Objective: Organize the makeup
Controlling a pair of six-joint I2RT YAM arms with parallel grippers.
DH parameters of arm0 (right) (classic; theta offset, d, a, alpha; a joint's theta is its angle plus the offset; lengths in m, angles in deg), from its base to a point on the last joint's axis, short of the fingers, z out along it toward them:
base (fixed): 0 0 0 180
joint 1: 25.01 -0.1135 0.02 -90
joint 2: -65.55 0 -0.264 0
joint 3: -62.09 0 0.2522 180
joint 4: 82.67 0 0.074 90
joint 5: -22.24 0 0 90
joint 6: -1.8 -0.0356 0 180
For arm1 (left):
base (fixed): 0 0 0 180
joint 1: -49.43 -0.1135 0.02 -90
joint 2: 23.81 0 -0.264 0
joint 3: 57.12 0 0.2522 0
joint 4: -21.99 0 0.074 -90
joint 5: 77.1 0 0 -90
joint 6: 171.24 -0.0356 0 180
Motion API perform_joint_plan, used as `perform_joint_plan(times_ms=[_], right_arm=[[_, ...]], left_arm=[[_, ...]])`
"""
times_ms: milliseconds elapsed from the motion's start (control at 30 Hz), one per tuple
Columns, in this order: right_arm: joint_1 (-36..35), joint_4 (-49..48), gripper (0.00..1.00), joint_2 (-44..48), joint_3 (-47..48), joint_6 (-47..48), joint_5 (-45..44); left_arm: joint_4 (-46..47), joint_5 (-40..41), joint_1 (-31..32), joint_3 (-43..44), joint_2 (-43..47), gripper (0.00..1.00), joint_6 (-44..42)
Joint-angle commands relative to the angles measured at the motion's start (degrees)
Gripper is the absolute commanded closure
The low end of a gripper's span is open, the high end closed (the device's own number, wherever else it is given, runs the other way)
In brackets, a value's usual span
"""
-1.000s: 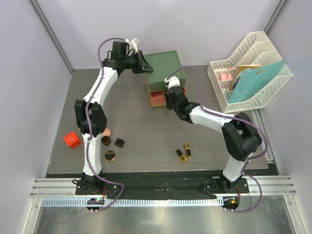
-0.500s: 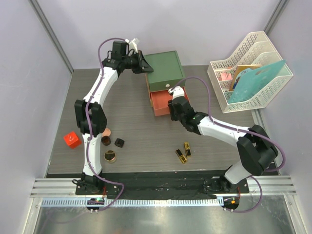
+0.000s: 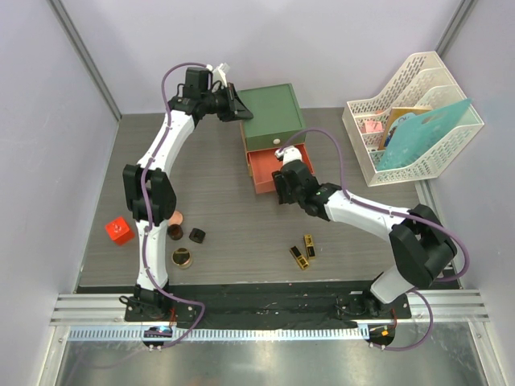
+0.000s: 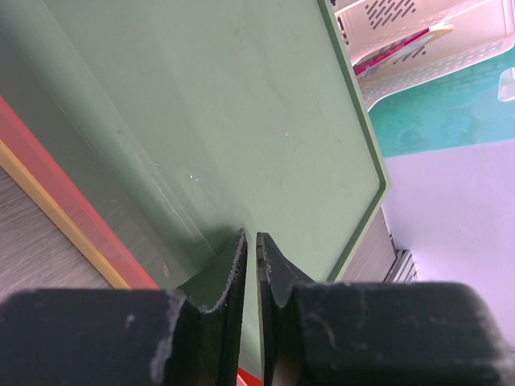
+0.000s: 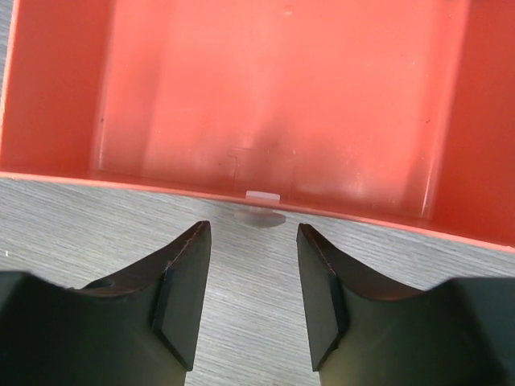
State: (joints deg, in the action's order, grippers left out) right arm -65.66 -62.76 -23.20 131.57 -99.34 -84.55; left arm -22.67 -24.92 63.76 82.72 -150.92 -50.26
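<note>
- Left claw (image 4: 249,249), all but closed and empty, seemingly rests on the green drawer box (image 4: 241,121) by the far edge of the bench (image 3: 225,217).
- Right claw (image 5: 252,233) gapes empty before the open orange drawer (image 5: 273,88).

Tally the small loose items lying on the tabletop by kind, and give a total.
Gold-black lipsticks: 2
Round jars: 2
Small black piece: 1
Peach round piece, partly hidden: 1
Red cube: 1
Total: 7

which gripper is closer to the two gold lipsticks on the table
Right. The right gripper sits open at the front of the orange drawer, a little beyond the lipsticks. The left gripper is farther back, at the green box.
</note>
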Motion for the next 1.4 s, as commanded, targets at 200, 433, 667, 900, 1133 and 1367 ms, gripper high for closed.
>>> perform_joint_plan(times_ms=[200,433,667,900,1133,1367], right_arm=[[-0.84,3.78,0.47,4.11,1.76,1.91,0.89],[-5.92,9.48,0.45,4.90,2.46,6.29,3.26],[-12.08,10.37,0.41,-2.54,8.41,10.87,13.88],[-13.76,10.54,0.38,-16.95,21.08,16.41,26.80],[-14.29,11.86,0.37,-28.22,34.69,16.41,37.26],[-15.43,12.48,0.27,-31.92,41.21,16.94,41.66]], left_arm=[[-11.20,5.48,-1.58,-3.30,-2.18,0.87,-3.30],[-13.40,5.57,-1.58,0.64,-1.83,0.87,-4.26],[-14.46,5.13,-1.67,1.71,-2.35,0.86,-4.09],[-14.10,5.13,-1.67,0.31,-2.18,0.86,-4.00],[-14.72,4.95,-2.02,0.22,-2.00,0.86,-4.53],[-16.21,5.13,-2.72,0.30,-2.00,0.86,-5.84]])
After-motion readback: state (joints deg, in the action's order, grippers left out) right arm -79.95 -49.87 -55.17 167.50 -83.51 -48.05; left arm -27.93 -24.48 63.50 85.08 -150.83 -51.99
